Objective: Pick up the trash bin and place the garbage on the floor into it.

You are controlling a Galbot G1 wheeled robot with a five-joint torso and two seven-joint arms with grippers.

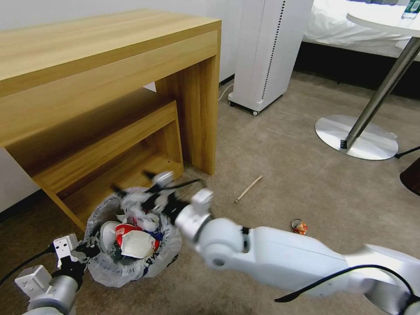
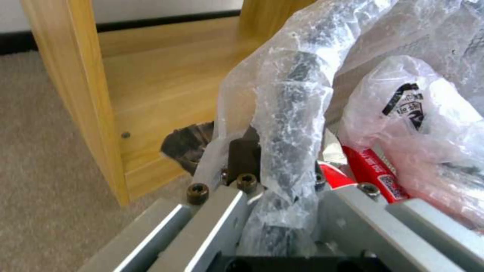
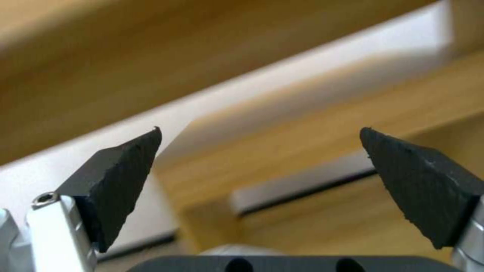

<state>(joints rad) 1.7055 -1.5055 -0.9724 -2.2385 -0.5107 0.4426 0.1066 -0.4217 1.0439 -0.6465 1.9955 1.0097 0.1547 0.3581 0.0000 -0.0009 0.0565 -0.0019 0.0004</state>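
while left gripper clamps trash bin rim, right gripper, seemingly above, gapes.

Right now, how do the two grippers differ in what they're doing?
The left gripper is shut on the trash bin's bagged rim; the right gripper is open and empty. The left sits at the bin's near side; the right hovers above its far rim. Both are at the bin.

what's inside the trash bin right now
Inside the small round bag-lined trash bin: white slippers, a red wrapper, crumpled white paper. Anything deeper is covered.
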